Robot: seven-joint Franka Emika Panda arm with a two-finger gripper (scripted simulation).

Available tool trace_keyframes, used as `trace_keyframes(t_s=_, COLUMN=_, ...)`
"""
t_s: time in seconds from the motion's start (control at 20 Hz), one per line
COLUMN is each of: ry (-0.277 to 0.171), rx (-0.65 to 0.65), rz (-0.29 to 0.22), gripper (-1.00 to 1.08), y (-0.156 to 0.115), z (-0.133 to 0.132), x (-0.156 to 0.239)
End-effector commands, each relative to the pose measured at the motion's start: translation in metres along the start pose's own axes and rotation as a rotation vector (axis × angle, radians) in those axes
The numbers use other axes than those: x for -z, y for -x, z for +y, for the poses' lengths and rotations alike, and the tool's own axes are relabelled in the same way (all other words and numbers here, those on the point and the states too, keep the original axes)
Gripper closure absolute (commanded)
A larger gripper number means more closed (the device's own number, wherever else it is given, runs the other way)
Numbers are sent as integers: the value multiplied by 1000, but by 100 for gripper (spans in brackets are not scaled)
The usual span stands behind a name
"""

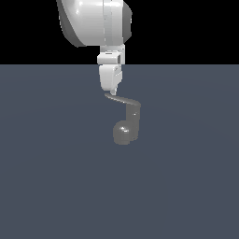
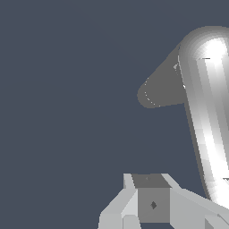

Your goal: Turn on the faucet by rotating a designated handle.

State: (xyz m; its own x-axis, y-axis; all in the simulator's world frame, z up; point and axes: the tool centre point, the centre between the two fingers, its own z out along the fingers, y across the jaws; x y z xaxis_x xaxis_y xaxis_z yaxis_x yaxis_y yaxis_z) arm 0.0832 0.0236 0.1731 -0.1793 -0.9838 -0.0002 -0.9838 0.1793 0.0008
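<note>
The small glossy grey metallic faucet (image 1: 126, 128) stands mid-bench. Its thin flat grey lever handle (image 1: 120, 99) projects toward the exterior view's left. The white hand (image 1: 112, 92) meets the lever tip; finger spacing cannot be determined. Step: contact. Next: push sideways, rotating the handle.

Only the faucet (image 1: 126, 128) stands on the tabletop (image 1: 46, 186), its handle (image 1: 122, 99) jutting toward the exterior view's left right under the hand (image 1: 113, 92), while open room lies all round it on every other side.
</note>
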Motion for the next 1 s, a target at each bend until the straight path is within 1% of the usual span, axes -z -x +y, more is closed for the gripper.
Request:
trace_keyframes(t_s=0.0, ry=0, rx=1, rz=0, gripper=108, y=1, z=5, x=0)
trace_keyframes(t_s=0.95, ry=0, rx=0, rz=0, gripper=108, y=10, z=57, x=0)
